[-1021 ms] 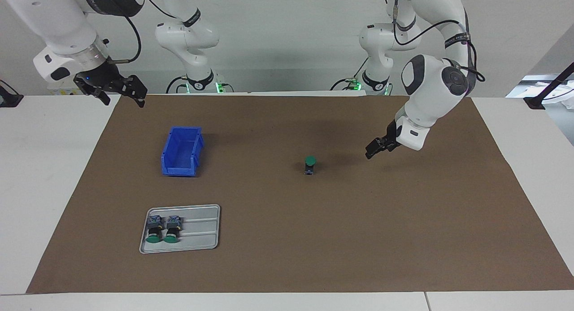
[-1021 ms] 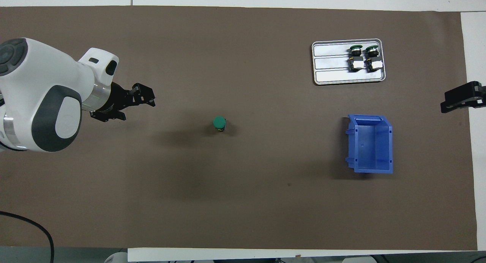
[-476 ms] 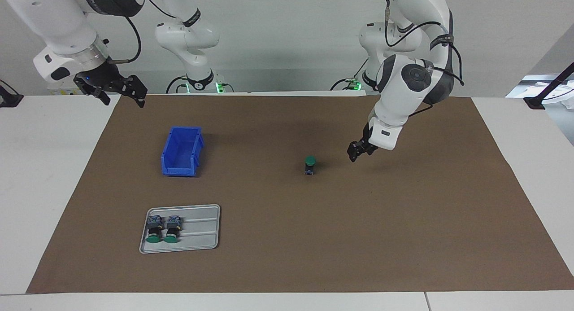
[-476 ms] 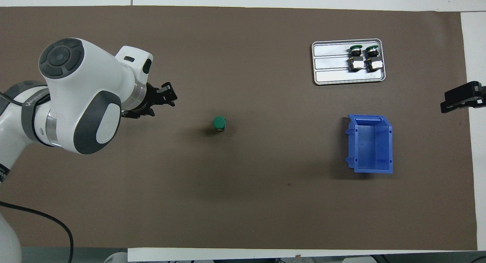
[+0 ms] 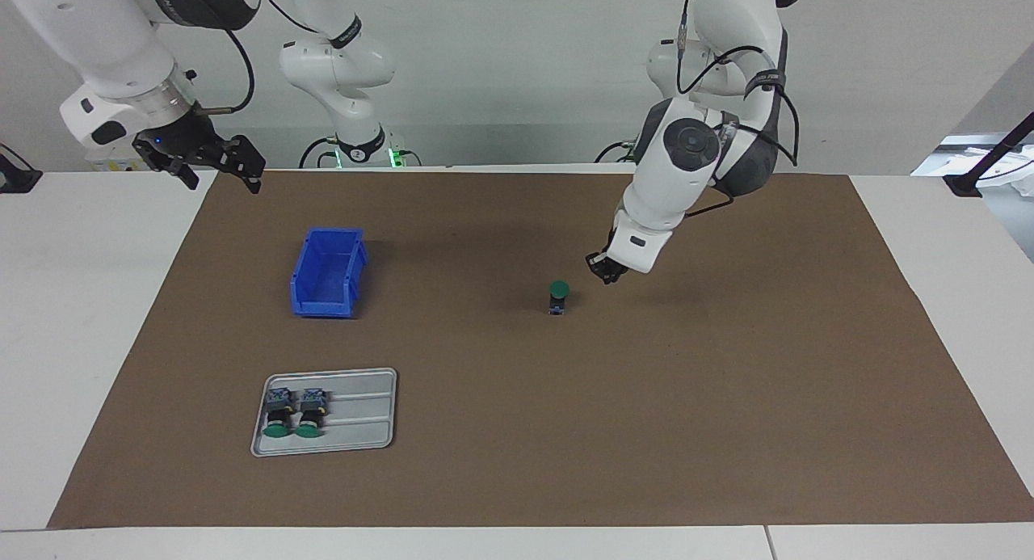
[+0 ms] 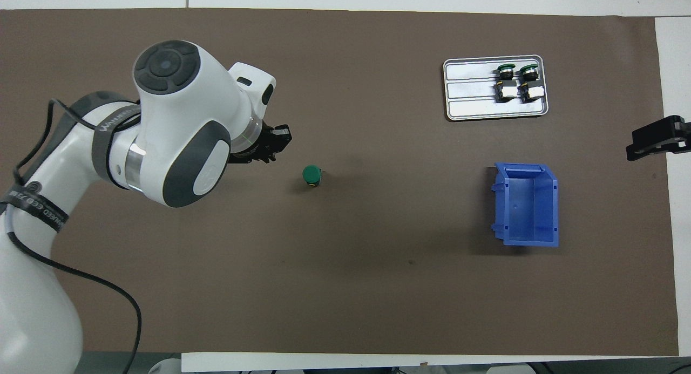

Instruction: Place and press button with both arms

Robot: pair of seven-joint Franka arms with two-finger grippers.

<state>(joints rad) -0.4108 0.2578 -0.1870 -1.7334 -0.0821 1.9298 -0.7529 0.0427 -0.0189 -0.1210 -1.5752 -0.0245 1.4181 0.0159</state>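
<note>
From the facing view I see the lower parts of both my arms. My left gripper [image 5: 602, 271] hangs low over the brown mat [image 5: 727, 398], close beside the button [image 5: 558, 296] on the side toward the left arm's end of the table. It does not touch the button; there is a small gap of bare mat between them. From this side the white wrist hides most of the fingers.

The overhead view shows me something the facing view does not: the black tips of the left gripper [image 6: 278, 142] poke out from under the big white arm and point toward the button [image 6: 311, 175]. The tips look close together, but I cannot tell if they are pressed tight or a little apart. They hold nothing.

The button stands up on its square base near the middle of the mat, green cap on top.

My right gripper [image 5: 218, 160] waits up in the air over the mat's edge at the right arm's end of the table. In the overhead view only its dark tip [image 6: 656, 139] shows at the side. Its fingers look spread and hold nothing.

A blue bin [image 5: 327, 272] sits on the mat. A grey tray [image 5: 359, 418] lies farther from the robots than the bin, with two more buttons [image 5: 291, 412] lying side by side in it.
</note>
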